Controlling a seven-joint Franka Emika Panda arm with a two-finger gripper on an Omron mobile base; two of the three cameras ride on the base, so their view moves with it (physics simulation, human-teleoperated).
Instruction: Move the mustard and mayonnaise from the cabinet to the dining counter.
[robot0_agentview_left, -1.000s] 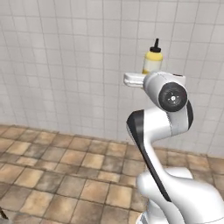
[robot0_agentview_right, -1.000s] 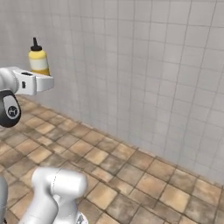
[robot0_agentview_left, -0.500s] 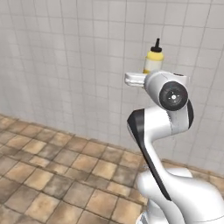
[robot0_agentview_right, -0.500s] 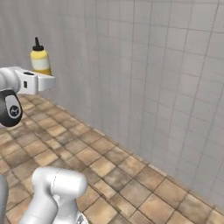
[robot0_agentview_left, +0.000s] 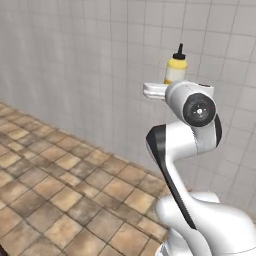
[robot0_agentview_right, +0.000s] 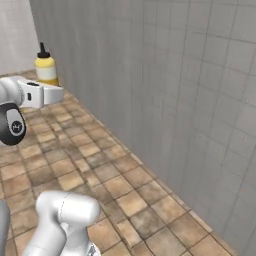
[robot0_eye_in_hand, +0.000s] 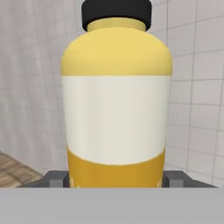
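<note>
Hand view: mustard between gripper fingers

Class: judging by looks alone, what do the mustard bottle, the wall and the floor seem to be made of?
Mustard: probably smooth matte plastic, yellow with a white band and dark cap.
Wall: likely glazed ceramic, pale grey squares with grout lines.
Floor: apparently stone or terracotta tile, mottled brown.

You see a brown tiled floor running toward twelve o'clock to a grey tiled wall; nothing can be made out lying on it.
</note>
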